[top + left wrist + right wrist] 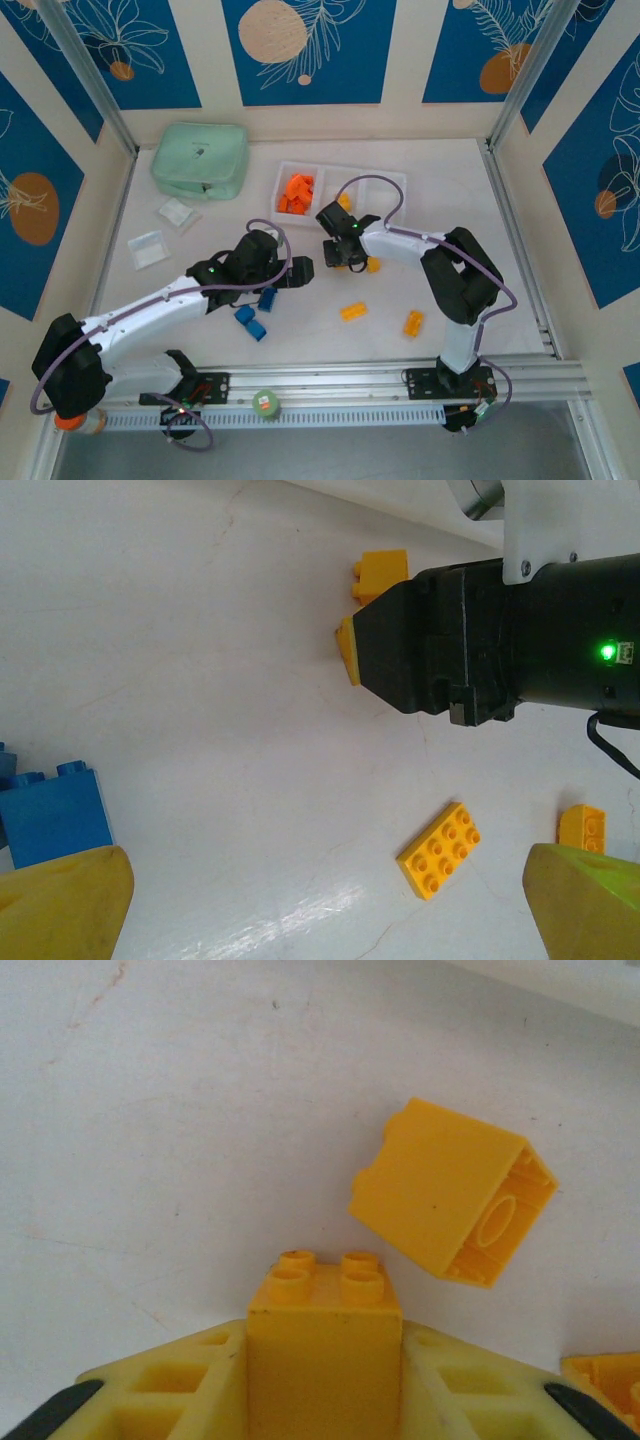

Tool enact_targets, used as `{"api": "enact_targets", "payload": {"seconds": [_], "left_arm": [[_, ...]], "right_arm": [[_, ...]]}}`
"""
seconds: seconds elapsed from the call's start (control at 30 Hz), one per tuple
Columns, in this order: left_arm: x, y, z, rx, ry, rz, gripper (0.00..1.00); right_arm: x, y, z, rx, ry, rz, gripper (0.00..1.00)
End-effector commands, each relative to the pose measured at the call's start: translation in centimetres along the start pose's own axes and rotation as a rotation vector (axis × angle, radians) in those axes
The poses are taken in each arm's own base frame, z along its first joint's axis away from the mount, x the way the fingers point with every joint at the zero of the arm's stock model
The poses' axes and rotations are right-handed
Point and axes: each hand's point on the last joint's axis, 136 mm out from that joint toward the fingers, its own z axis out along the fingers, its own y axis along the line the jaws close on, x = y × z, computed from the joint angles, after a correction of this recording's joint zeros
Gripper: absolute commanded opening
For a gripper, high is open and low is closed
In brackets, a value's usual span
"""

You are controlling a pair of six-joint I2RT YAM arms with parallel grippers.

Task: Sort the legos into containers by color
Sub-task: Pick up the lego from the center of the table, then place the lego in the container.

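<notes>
The right gripper [325,1365] clamps a four-stud yellow brick [322,1310] between its fingers, and the white tray [386,188] lies just beyond it, away from the arm bases.

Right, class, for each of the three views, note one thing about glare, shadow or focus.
Top external: even light, soft shadows on the table under the arms. Left wrist: a glare streak on the table beside the flat yellow brick; the near yellow fingertips look soft. Right wrist: the studded yellow brick is sharp; the tipped brick casts a faint shadow.
</notes>
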Motion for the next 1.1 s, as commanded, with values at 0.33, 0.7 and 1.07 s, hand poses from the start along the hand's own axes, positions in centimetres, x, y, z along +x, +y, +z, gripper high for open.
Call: {"api": "enact_targets", "payload": {"seconds": [0.33,0.7,1.07], "left_arm": [[-3.2,-0.5,-2.0,-0.022,-0.081,0.049,0.99],[-7.1,0.1,-2.1,-0.038,-0.119,0.040,0.99],[-7.3,0.5,-1.4,-0.036,-0.096,0.022,0.99]], "right_arm": [[-7.0,0.8,-6.8,-0.064,-0.205,-0.042,0.35],[-15.8,-2.0,-4.1,-0.012,-0.266,-0.009,0.36],[-17.9,-2.0,-3.0,-0.039,-0.248,-0.008,0.54]]}}
